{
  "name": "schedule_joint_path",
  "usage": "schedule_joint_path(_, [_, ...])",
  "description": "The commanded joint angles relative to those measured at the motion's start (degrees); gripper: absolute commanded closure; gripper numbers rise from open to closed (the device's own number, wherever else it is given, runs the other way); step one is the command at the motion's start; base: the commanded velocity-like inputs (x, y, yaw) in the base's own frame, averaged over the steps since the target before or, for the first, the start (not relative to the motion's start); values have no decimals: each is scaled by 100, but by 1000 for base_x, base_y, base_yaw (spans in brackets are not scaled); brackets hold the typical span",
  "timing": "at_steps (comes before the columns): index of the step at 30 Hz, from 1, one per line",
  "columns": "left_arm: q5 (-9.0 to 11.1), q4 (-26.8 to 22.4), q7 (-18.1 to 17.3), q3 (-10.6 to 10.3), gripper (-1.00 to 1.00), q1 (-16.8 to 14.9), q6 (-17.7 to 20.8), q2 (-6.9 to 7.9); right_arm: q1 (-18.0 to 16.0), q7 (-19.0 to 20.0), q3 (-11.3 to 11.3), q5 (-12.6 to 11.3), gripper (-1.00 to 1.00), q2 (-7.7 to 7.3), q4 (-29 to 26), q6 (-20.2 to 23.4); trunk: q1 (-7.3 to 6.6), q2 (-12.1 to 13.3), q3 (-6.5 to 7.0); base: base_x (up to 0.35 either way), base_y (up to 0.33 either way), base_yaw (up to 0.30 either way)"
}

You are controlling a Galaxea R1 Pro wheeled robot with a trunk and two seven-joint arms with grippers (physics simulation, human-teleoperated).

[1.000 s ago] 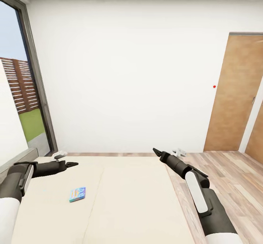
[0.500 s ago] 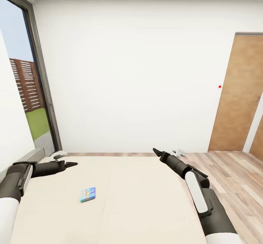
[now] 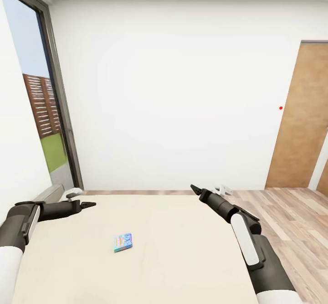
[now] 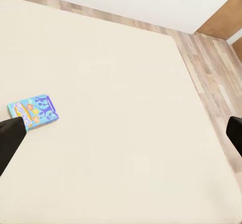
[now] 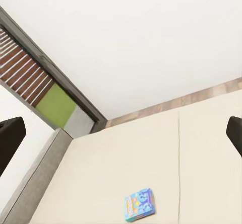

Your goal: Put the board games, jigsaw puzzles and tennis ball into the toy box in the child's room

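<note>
A small, mostly blue board game [image 3: 123,243] lies flat on the beige bed [image 3: 182,254], left of the bed's middle. My left gripper [image 3: 86,201] hovers over the bed's left side, a short way beyond the box and to its left, open and empty. Its wrist view has the board game [image 4: 34,112] close to one dark fingertip [image 4: 10,138]. My right gripper [image 3: 197,189] is held above the bed's far right corner, open and empty. From that wrist the board game [image 5: 138,204] lies well below, on the bed [image 5: 201,158].
A tall dark-framed window [image 3: 54,112] stands at the left beside the grey headboard [image 3: 48,193]. A white wall [image 3: 173,94] faces me beyond the bed. Wood-plank floor [image 3: 282,213] and a brown door [image 3: 305,117] are to the right.
The whole picture has shifted right, so the camera has moved left: door, window and board game all sit further right. Both arms hold the same pose and both grippers stay open.
</note>
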Motion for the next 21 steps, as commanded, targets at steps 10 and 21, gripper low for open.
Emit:
schedule_joint_path(10, [-51, -1, -53, 16, -100, -4, 28, -3, -3, 28, -20, -2, -100, 8, -2, 36, 3, -5, -3, 0, 176, 0])
schedule_joint_path(21, [-51, -1, -57, 15, -100, -4, -32, -5, -3, 28, -20, -2, -100, 8, -2, 33, 3, -5, -3, 76, 80, 0])
